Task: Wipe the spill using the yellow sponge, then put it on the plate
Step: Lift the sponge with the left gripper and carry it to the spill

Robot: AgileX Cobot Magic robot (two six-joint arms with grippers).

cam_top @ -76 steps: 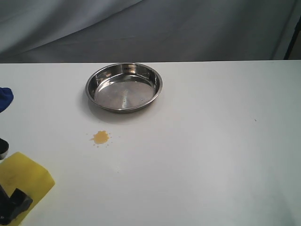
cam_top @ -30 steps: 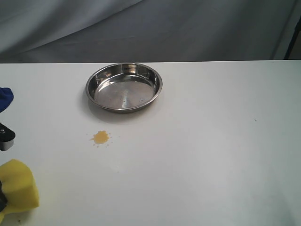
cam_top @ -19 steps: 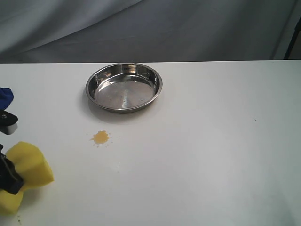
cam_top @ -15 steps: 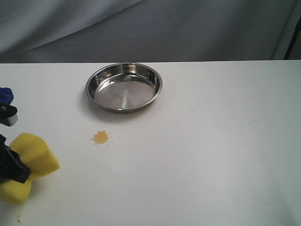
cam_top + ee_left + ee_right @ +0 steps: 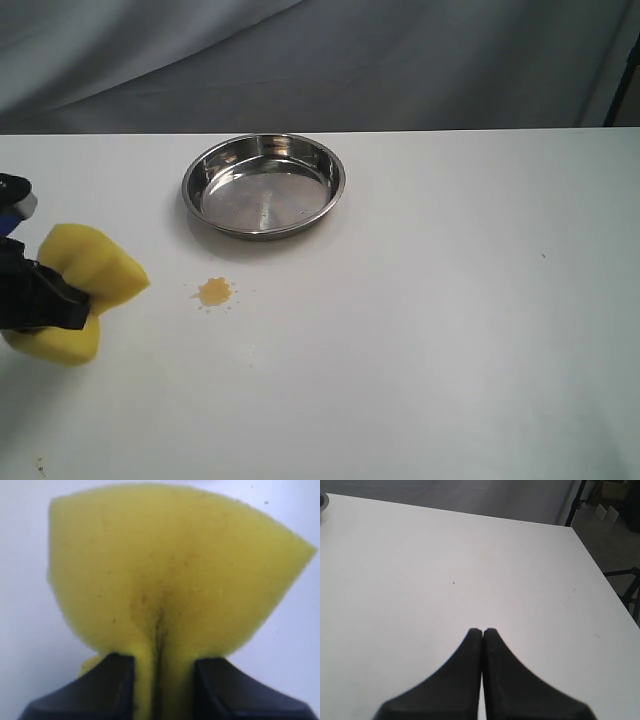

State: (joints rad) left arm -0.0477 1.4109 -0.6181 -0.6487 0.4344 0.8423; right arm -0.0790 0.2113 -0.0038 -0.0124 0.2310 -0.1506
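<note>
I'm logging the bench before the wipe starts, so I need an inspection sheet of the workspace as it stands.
Surface: white table, one tiny dark speck on its right side.
Job's things: spill unwiped; sponge pinched and creased, apart from the spill; plate empty.
Clutter: yellowish crumbs low at the left of the exterior view.
Grippers: left gripper shut on the sponge; right gripper shut, holding nothing.
Cables: nothing seen.
Surroundings: grey cloth behind the table.
</note>
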